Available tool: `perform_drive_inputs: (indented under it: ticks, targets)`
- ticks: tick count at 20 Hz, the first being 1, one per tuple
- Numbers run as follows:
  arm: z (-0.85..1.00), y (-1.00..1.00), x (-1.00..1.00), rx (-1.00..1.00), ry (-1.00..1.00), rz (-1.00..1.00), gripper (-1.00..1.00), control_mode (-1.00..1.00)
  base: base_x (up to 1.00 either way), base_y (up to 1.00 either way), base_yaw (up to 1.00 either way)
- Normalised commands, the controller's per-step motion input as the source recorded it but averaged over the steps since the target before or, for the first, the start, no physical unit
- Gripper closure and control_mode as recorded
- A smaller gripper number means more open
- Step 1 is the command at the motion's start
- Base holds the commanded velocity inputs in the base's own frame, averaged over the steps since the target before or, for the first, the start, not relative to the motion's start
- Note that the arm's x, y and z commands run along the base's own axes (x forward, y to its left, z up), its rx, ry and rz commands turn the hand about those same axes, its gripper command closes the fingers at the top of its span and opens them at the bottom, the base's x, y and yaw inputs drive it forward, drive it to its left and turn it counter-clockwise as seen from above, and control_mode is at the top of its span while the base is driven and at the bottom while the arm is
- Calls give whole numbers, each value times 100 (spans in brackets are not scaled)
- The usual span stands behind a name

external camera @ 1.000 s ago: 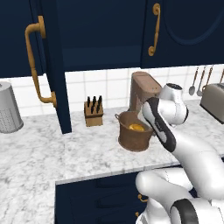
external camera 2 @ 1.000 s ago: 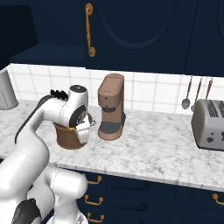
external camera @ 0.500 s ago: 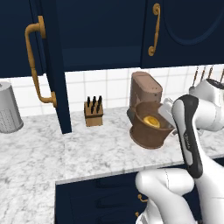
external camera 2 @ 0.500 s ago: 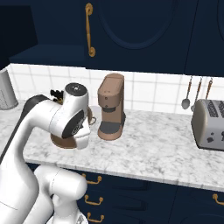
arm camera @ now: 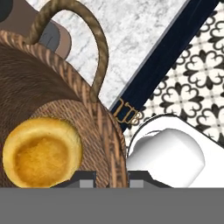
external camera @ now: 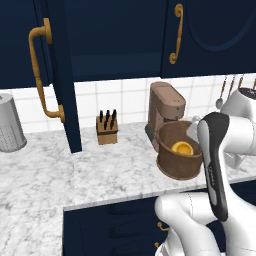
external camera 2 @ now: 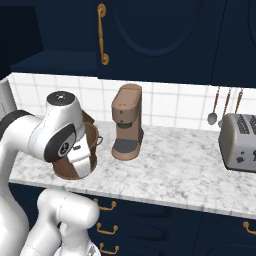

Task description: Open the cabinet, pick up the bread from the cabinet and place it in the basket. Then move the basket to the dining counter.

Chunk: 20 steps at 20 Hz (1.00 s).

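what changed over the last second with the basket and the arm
The basket, with the bread inside, has travelled right along the counter and now sits in front of the coffee machine. The end effector straddles its rim and went with it. The bread stayed in the basket; the knife block, the open cabinet door and the toaster did not move.

Home kitchen, marble counter [external camera: 100, 175], coffee machine [external camera 2: 127, 121], toaster [external camera 2: 239, 141], probably a knife block [external camera: 107, 129]

We see our white arm folded low, elbow raised, wrist bent down; our gripper [arm camera: 111, 177] clamps the basket [external camera: 179, 157] rim, one fingertip inside, one outside.
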Motion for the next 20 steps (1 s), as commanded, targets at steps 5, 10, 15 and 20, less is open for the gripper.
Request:
perform_drive_inputs:
  ticks: [5, 10, 15, 20]
  targets:
    - [0, 0, 0, 0, 0, 0, 100, -100, 0, 0, 0]
    - [0, 0, 0, 0, 0, 0, 100, 100, 0, 0, 0]
    - [0, 0, 0, 0, 0, 0, 100, 100, -57, -49, -31]
    - [0, 0, 0, 0, 0, 0, 100, 100, -52, -87, -54]
